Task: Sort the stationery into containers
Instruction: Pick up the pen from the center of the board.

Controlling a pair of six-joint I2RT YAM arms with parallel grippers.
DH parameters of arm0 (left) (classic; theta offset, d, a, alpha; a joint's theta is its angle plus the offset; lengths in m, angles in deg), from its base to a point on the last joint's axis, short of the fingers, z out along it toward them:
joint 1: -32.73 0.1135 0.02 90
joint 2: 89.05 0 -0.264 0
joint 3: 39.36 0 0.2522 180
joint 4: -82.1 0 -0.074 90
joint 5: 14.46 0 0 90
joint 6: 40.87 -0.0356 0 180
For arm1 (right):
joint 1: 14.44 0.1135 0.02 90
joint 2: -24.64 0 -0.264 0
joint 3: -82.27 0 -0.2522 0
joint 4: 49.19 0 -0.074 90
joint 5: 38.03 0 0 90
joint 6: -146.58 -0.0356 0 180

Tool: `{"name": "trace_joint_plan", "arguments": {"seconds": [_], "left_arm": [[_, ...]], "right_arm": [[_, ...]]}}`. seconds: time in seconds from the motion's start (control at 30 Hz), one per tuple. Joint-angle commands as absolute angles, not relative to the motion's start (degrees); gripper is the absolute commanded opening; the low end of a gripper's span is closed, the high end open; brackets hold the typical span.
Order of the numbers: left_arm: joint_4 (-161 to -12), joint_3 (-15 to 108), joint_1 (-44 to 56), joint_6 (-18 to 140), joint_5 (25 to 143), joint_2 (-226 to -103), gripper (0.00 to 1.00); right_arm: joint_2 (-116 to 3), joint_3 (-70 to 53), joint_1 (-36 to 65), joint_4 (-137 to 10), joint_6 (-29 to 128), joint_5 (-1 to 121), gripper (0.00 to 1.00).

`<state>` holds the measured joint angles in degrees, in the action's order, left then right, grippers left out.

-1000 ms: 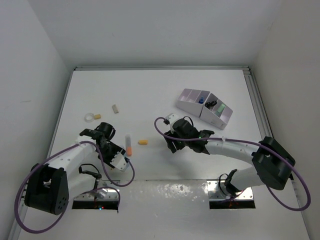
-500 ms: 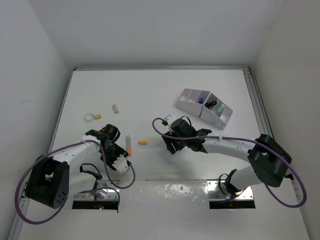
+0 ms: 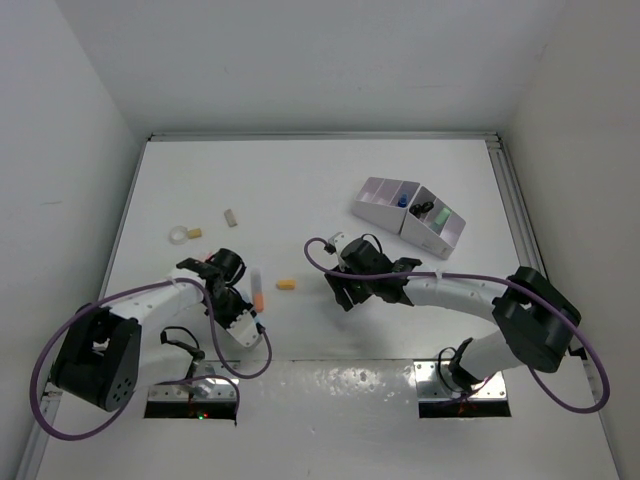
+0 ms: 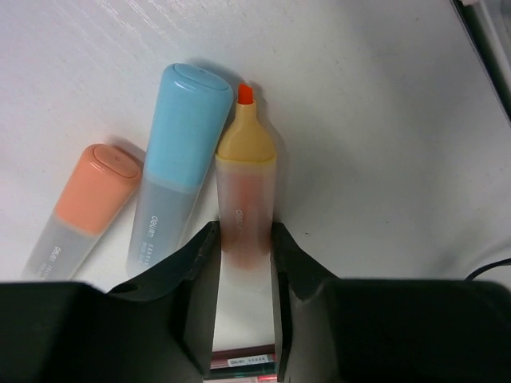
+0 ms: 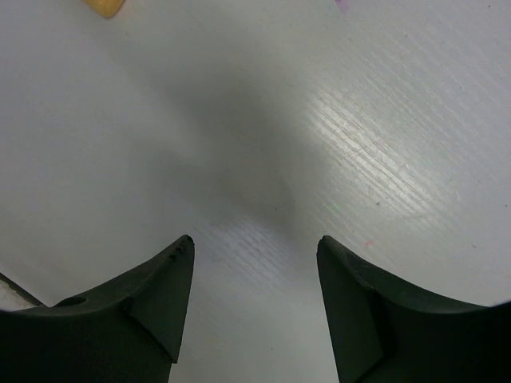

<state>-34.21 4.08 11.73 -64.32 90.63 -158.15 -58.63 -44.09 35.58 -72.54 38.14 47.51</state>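
Orange marker [image 4: 246, 191] pinched at its barrel by the left claw [image 4: 243, 239]

In the left wrist view the long axis is seen running from 6 to 12 o'clock, with the bare tip pointing to 12. The barrel is gripped across its width, probably so that it can be lifted level. The marker is found at 8 o'clock on the desk [image 3: 320, 180]; the organizer [image 3: 372, 192] is placed at 2 o'clock. The right claw [image 5: 255, 247] is held spread and empty.
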Motion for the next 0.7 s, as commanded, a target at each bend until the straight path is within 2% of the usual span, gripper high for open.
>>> {"name": "trace_joint_plan", "arguments": {"seconds": [0.0, 0.27, 0.47, 0.57, 0.67], "left_arm": [[-35.88, 3.06, 10.93, -81.49, 92.94, -158.23, 0.05], [-36.94, 0.07, 10.49, -75.25, 94.88, -154.98, 0.02], [-39.50, 5.76, 12.95, -60.49, 100.84, -151.56, 0.00], [-34.41, 9.11, 14.62, -57.57, 103.57, -148.48, 0.00], [-31.14, 9.48, 15.06, -58.36, 104.28, -143.66, 0.00]], "right_arm": [[-57.10, -42.22, 35.48, -72.36, 37.77, 46.61, 0.62], [-56.84, -40.90, 35.48, -73.06, 37.33, 47.49, 0.62], [-55.35, -38.18, 35.48, -73.77, 31.29, 44.52, 0.60], [-54.56, -35.63, 35.22, -75.52, 18.83, 36.99, 0.60], [-54.64, -33.35, 34.78, -78.25, -2.41, 30.38, 0.59]]}}
